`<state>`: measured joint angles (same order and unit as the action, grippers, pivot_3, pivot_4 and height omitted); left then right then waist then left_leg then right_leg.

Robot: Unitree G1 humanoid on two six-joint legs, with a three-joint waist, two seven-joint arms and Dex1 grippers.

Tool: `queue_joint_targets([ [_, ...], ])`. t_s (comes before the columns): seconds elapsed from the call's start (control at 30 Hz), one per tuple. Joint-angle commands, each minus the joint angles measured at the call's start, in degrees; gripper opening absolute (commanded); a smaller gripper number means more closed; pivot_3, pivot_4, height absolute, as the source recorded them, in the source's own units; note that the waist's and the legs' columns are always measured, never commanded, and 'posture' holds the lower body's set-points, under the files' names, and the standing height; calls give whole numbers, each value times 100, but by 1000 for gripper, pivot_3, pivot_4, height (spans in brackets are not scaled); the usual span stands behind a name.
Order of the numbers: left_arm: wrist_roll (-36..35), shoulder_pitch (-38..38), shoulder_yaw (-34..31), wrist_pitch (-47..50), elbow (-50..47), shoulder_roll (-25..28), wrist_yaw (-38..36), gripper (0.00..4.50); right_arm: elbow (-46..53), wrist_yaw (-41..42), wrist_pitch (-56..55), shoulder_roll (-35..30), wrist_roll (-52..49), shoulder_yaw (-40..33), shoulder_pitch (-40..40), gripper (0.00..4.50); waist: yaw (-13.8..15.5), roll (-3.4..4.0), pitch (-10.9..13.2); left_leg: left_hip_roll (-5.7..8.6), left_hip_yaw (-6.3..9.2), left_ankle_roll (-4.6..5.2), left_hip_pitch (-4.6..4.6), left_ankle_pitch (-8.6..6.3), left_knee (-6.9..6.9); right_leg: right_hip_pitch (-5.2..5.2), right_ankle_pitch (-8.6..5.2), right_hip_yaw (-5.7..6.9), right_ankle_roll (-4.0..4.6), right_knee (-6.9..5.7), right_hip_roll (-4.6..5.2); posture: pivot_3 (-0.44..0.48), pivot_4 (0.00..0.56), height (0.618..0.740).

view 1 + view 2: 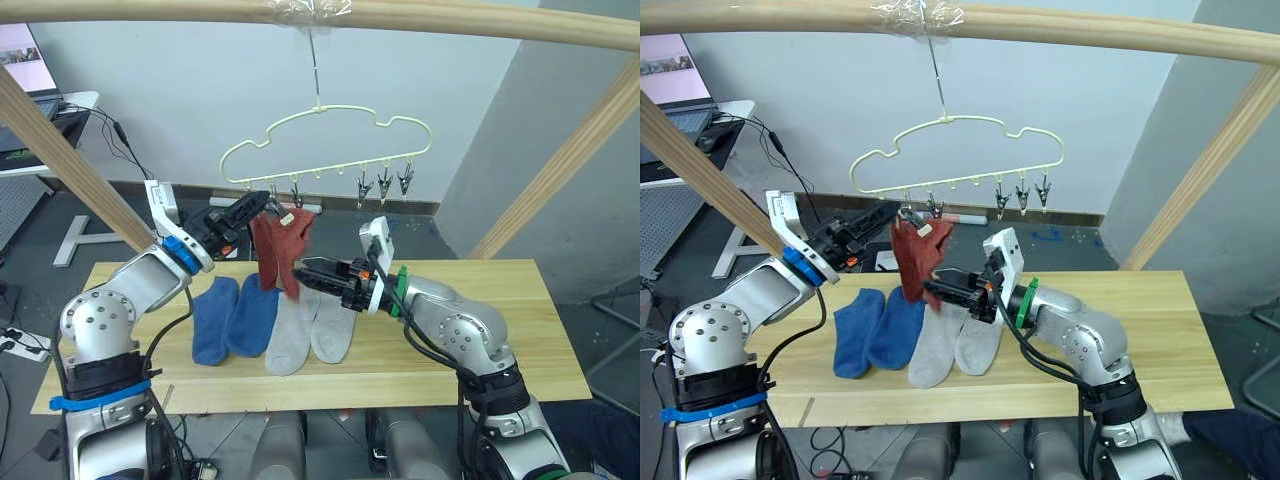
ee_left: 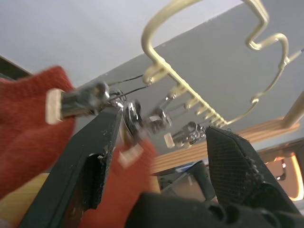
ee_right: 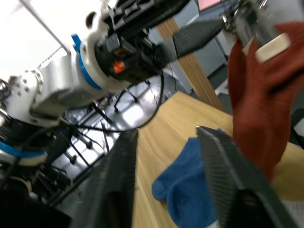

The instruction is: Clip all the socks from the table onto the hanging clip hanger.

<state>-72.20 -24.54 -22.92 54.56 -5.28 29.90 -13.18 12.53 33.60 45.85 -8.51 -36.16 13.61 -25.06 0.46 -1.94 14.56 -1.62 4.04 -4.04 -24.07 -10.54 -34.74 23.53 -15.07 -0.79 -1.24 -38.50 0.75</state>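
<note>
The pale-yellow clip hanger [image 1: 325, 140] hangs from the top pole. Rust-red sock fabric [image 1: 280, 245] dangles from clips at the left end of its row. My left gripper [image 1: 262, 203] is open at those clips, and one grey clip [image 2: 130, 116] sits between its fingers [image 2: 102, 142]. My right gripper [image 1: 302, 271] is open and empty beside the red sock's [image 3: 259, 95] lower edge. Two blue socks [image 1: 232, 318] and two light grey socks [image 1: 312, 328] lie side by side on the table [image 1: 500, 340].
Three free clips [image 1: 385, 183] hang at the right end of the hanger. Thick wooden frame poles run across the top [image 1: 450, 20] and slant down on the left [image 1: 60, 150] and right [image 1: 570, 160]. A desk with a screen [image 1: 25, 60] stands at the back left.
</note>
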Motion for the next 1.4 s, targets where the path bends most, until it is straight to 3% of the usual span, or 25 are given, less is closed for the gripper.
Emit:
queue_joint_targets([
  [0.03, 135, 106, -8, -45, -392, 191, -256, 3198, 155, 99, -92, -233, 246, 160, 178, 3488, 21, 0, 0, 0, 2, 0, -3, 0, 0, 1, 0, 1, 0, 2, 1, 132, 235, 740],
  [0.13, 383, 287, 129, -56, -610, 319, -418, 3198, 206, 188, -242, -509, 425, 164, 337, 4486, 52, 0, 0, 2, 0, 0, -7, 0, -1, 4, 0, 0, 0, 4, 3, 132, 235, 740],
  [0.3, 1329, 538, 694, -505, -1042, 437, -826, 3198, 243, 256, -476, -875, 643, -18, 497, 4486, 87, 1, 1, 1, 0, 0, -9, -1, 2, 6, 0, 0, 1, 11, 4, 122, 230, 740],
  [0.5, 3074, 447, 1788, -1927, -1188, -5, -1042, 3198, 302, 278, -654, -1212, 708, -378, 541, 4486, 94, 1, 1, 3, 0, 0, -28, -1, 10, 6, 7, 2, -3, 49, 4, 100, 228, 740],
  [0.63, 4532, 82, 2467, -3244, -604, -437, -919, 3198, 410, 198, -637, -1191, 697, -553, 549, 4486, 94, 1, 1, 4, -1, 1, -47, -2, 9, 16, 10, 5, -8, 58, 4, 88, 228, 740],
  [0.77, 5470, -441, 2632, -4256, 387, -979, -573, 3198, 605, 139, -545, -1146, 652, -620, 557, 4486, 88, 1, 1, 4, 1, 1, -52, -1, 4, 21, 12, 9, -11, 53, 1, 73, 231, 740],
  [1.1, 6348, -1328, 2518, -5503, 2181, -1667, -221, 3198, 1022, -103, -264, -1094, 517, -787, 643, 4486, 38, 1, 1, 6, -1, 3, -61, -2, -10, 25, 18, 8, -21, 52, 0, 33, 236, 740],
  [1.27, 6044, -1582, 2299, -5569, 2660, -1911, -542, 3198, 1078, -174, -234, -1106, 485, -827, 673, 4486, -9, 1, 1, 7, 2, 3, -62, -1, -16, 25, 19, 12, -22, 46, 0, 23, 239, 740],
  [1.4, 5336, -1690, 2069, -5122, 2647, -2128, -1271, 3198, 1094, -216, -229, -1088, 488, -845, 697, 4486, -49, 1, 1, 7, 2, 3, -62, -1, -17, 24, 19, 12, -23, 45, 0, 21, 240, 740],
])
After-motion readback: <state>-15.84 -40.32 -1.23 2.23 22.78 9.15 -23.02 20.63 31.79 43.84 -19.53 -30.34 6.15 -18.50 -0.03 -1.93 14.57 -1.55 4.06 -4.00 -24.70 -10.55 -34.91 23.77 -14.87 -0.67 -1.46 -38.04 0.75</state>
